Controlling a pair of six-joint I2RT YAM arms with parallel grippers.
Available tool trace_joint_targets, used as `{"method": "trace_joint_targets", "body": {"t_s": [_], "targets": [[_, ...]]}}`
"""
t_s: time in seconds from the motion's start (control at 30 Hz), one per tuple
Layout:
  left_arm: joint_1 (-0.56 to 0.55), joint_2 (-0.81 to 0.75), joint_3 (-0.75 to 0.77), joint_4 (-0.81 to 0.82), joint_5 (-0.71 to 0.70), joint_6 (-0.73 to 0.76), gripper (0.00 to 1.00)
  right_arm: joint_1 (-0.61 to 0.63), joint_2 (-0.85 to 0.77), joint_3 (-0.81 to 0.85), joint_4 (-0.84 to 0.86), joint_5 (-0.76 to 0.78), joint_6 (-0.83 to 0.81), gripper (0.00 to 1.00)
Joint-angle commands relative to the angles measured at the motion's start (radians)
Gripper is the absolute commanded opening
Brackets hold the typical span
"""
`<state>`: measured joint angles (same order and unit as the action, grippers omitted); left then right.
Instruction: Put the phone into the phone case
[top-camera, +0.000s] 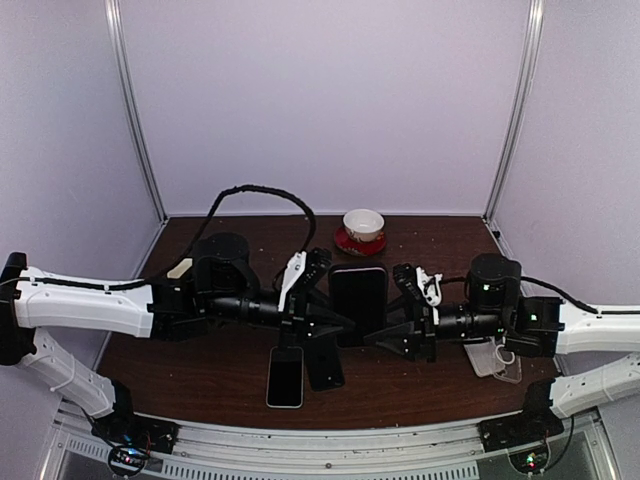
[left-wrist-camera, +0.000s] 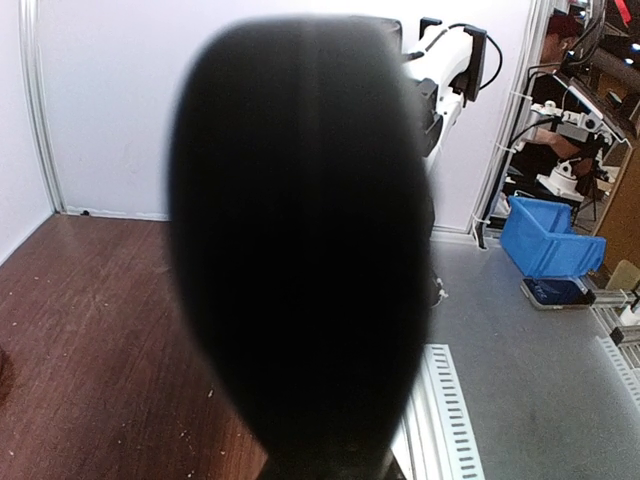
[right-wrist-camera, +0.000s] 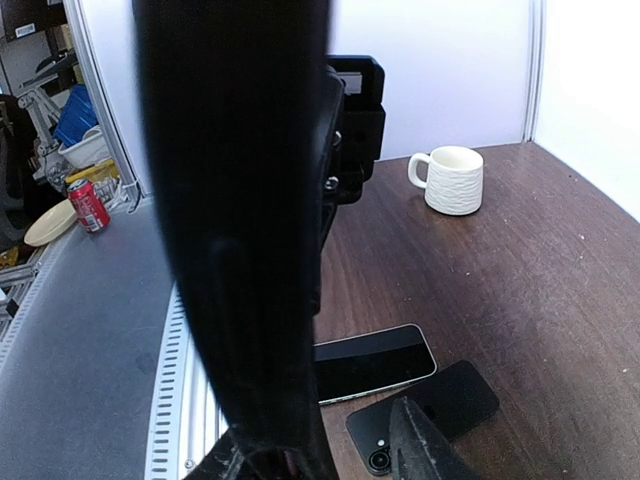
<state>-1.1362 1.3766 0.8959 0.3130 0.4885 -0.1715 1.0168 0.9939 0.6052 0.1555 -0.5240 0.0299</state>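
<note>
Tabletop (top-camera: 200, 370), phone (top-camera: 360, 290) in left gripper (top-camera: 335, 300)

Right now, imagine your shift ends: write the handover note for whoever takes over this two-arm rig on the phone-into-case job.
Left gripper: shut on the black rectangle, held up between the arms; phone or case, I cannot tell.
Right gripper: at the rectangle's other edge; grip unclear.
On the table: white-edged phone, screen up; next to it a black piece with a camera hole; clear case by the right arm.
Done: no phone visibly in a case yet.
Left: seat the phone in its case.
</note>
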Motion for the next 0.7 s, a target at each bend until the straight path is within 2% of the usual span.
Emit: {"method": "trace_joint_targets", "body": {"t_s": [0.0,0.1,0.2,0.37,0.4,0.43,0.6,0.67], "targets": [[-0.005,-0.008,0.047,0.096,0.028,-0.011,0.00,0.002,0.000,0.025,0.003,-0.004,-0.003,0.47],[-0.005,-0.004,0.055,0.085,0.030,-0.005,0.00,0.003,0.002,0.022,0.002,-0.004,0.004,0.46],[-0.005,-0.001,0.059,0.076,0.027,0.005,0.00,0.003,0.010,0.041,-0.022,-0.022,0.008,0.26],[-0.005,-0.004,0.060,0.041,0.001,0.020,0.00,0.004,0.023,0.088,-0.110,-0.050,0.001,0.05],[-0.004,-0.009,0.059,0.031,-0.006,0.027,0.02,0.003,0.022,0.091,-0.120,-0.051,0.003,0.02],[-0.005,-0.016,0.056,0.022,-0.013,0.035,0.07,0.004,0.021,0.094,-0.131,-0.052,0.006,0.00],[-0.005,-0.065,0.035,-0.018,-0.071,0.093,0.47,0.003,0.003,0.113,-0.215,-0.065,0.020,0.00],[-0.004,-0.080,0.040,-0.044,-0.086,0.126,0.54,0.003,-0.005,0.114,-0.229,-0.077,0.022,0.00]]}}
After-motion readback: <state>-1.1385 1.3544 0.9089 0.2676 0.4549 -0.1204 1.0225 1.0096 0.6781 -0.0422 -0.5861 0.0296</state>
